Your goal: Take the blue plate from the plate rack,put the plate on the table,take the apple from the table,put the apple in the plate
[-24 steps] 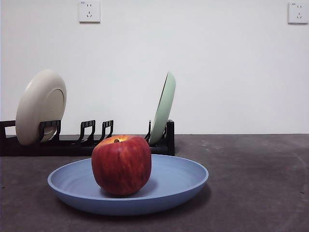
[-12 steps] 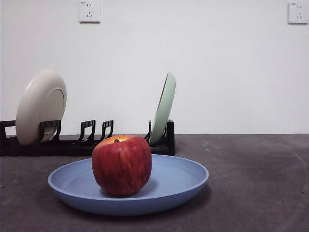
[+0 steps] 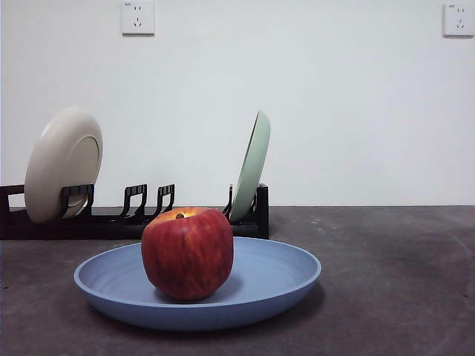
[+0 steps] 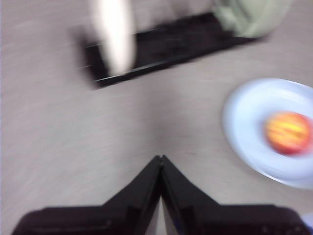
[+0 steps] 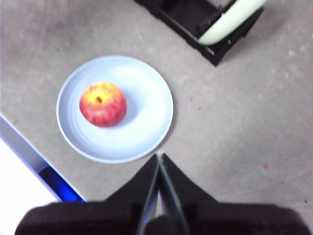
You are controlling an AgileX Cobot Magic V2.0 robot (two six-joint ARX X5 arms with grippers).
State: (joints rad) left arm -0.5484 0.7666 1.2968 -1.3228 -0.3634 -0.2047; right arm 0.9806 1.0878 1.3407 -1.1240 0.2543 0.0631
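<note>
The apple (image 3: 187, 253) sits upright inside the blue plate (image 3: 282, 278), its stem hollow with the yellow-orange patch turned up, and it rests a little off the plate's centre, toward nine o'clock in the front view. The plate lies flat on the table (image 3: 393, 282), in front of the plate rack (image 3: 133, 221) and apart from it.

From my right wrist I look straight down on both: the apple (image 5: 102, 104) lies at about nine o'clock within the plate (image 5: 146, 107), and the plate's rim is just beyond the tips of my right gripper (image 5: 159, 155). Those jaws are pressed together into a single point, holding nothing, and they hang above bare table (no contact with the plate that I can see).

My left gripper (image 4: 160, 158) is likewise pinched closed on nothing, its tips meeting over the table. That view is blurred, but the plate (image 4: 244, 117) with the apple (image 4: 288, 132) on it shows well off to one side of my jaws, and the rack (image 4: 161, 46) lies farther out.

In the rack, a cream-white plate (image 3: 63, 163) leans in the slots at the nine o'clock end, and a pale green plate (image 3: 251, 167) stands nearly on edge at the three o'clock end, by the taller post. The slots between them hold nothing. Two wall sockets (image 3: 137, 17) sit high on the white wall behind.
</note>
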